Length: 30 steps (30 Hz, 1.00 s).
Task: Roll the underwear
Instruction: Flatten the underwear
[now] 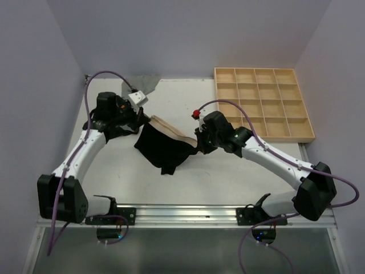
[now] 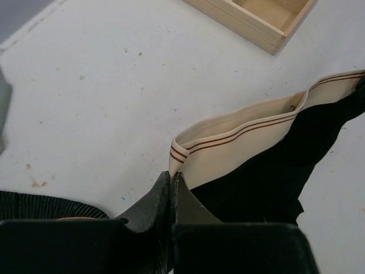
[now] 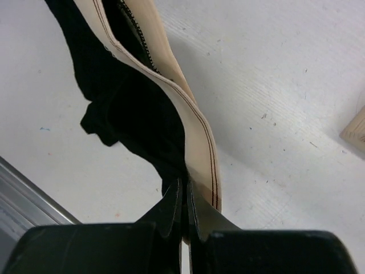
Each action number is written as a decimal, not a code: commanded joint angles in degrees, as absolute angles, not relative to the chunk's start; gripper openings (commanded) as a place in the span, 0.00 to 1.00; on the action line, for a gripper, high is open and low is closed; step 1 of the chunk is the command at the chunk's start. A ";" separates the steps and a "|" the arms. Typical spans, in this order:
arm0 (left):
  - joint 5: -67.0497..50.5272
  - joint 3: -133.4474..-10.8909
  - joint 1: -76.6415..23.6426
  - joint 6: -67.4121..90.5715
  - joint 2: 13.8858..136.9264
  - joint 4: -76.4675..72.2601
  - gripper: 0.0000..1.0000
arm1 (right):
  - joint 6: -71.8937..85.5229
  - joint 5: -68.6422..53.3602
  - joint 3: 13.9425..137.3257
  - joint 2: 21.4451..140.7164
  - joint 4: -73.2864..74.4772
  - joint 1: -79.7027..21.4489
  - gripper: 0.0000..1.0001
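From above, the underwear (image 1: 165,149) hangs stretched between both arms, left of the tray (image 1: 255,69), with its black body drooping below the tan waistband. The wrist views show the grips most closely. The left gripper (image 2: 173,178) pinches the band's end farther from the tray and the right gripper (image 3: 185,185) the nearer end, both with jaws pressed tight on cloth. Up close, two thin dark-red stripes run along the band.

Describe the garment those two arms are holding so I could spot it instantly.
On the white table, left of the wooden grid tray, two arms face each other. Between the left hand and right hand hangs the underwear: black cloth with a tan waistband bearing two thin dark stripes. The grey cloth at the far edge and the black ribbed cloth by the left arm are the other fabrics.
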<state>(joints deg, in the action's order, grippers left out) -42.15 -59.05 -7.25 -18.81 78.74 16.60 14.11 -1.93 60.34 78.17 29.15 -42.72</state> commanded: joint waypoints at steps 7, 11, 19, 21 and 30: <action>-28.05 -49.05 -7.12 -15.12 54.44 11.08 0.00 | 5.98 -2.82 67.06 67.87 37.52 -42.80 0.00; -27.69 -48.78 -7.12 -13.80 52.91 12.82 0.00 | 3.00 -2.72 68.73 67.41 40.42 -42.80 0.00; -32.34 -45.80 -7.12 -17.49 53.53 12.49 0.00 | -4.48 -1.67 71.98 73.56 41.92 -42.80 0.00; -31.91 -42.91 -7.12 -18.19 51.43 9.08 0.00 | -4.83 -0.36 71.72 74.00 40.00 -42.80 0.00; -25.84 -50.35 -7.12 -13.98 65.02 -5.25 0.00 | -12.30 8.43 84.70 84.36 39.11 -41.93 0.00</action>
